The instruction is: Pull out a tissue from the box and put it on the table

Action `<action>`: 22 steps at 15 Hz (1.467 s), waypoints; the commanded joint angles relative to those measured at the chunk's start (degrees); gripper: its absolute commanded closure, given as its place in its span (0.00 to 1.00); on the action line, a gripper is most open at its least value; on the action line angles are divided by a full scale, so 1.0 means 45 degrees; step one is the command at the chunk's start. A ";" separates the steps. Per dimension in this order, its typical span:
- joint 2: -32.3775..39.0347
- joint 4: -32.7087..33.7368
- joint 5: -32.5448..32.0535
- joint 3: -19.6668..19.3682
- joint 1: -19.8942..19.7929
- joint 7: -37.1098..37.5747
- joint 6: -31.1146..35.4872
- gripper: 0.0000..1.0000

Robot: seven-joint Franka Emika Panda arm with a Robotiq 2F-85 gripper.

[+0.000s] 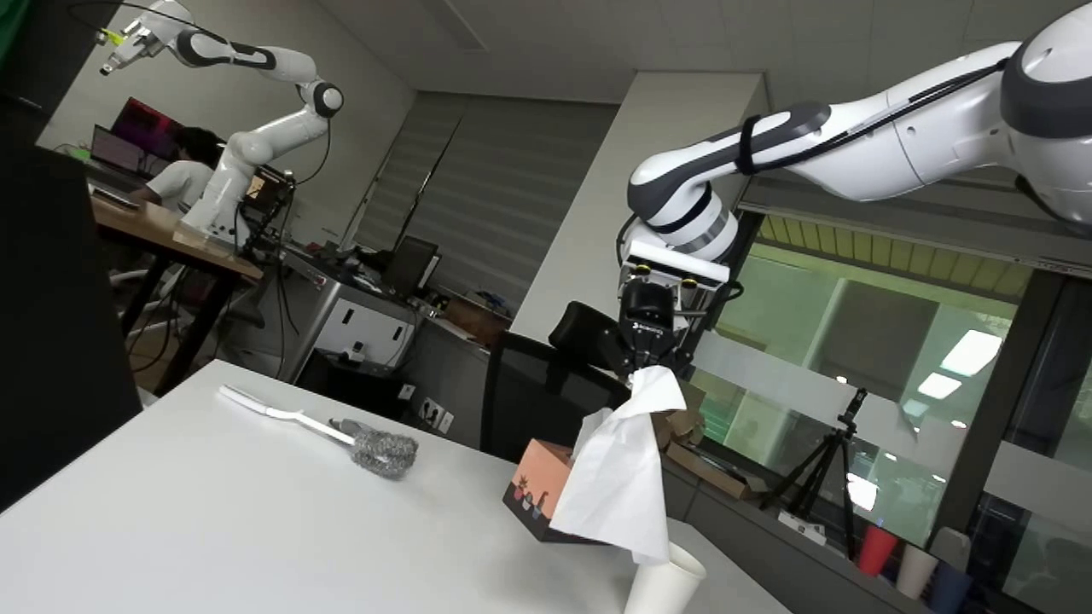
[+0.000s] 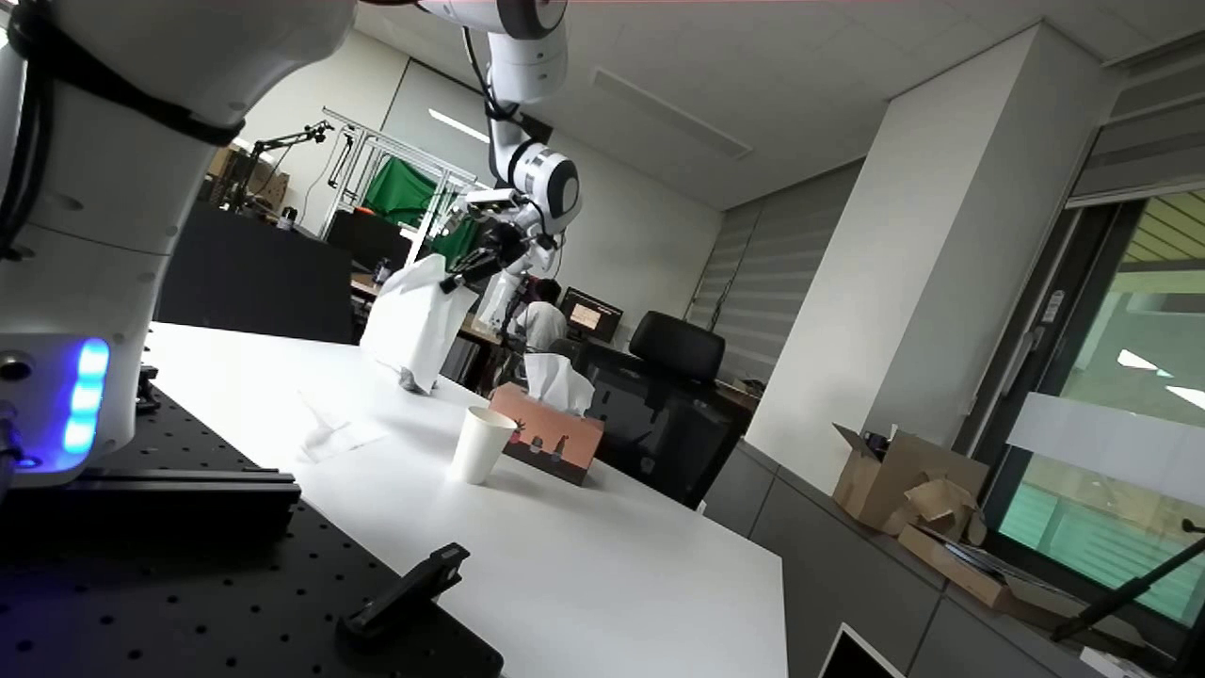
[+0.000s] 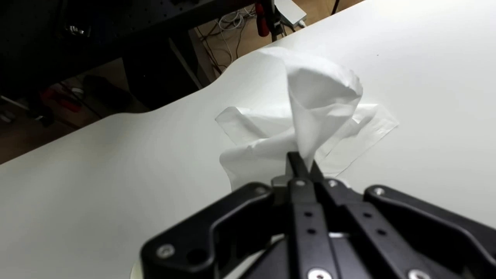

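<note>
A pale pillar stands between grey blinds and a dark-framed window.

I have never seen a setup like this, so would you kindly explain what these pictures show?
The machine at work is a white robot arm ending in a grasping tool. The two exterior views are taken from outside the robot; the wrist view looks out past the tool. On the white table are a tissue box, a paper cup, a grey-headed brush and what looks like a loose tissue. The tool is closed on a hanging tissue.
</note>
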 commanded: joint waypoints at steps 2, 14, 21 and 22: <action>0.1229 0.0298 0.0092 0.0190 0.0278 -0.1221 -0.1070 1.00; 0.3024 -0.0931 0.0198 -0.0490 0.1401 0.0129 0.4076 1.00; 0.2392 -0.2935 -0.0017 -0.0721 0.1982 0.1800 1.0119 0.46; 0.2194 -0.3232 -0.0006 -0.0736 0.2020 0.1984 1.0781 0.40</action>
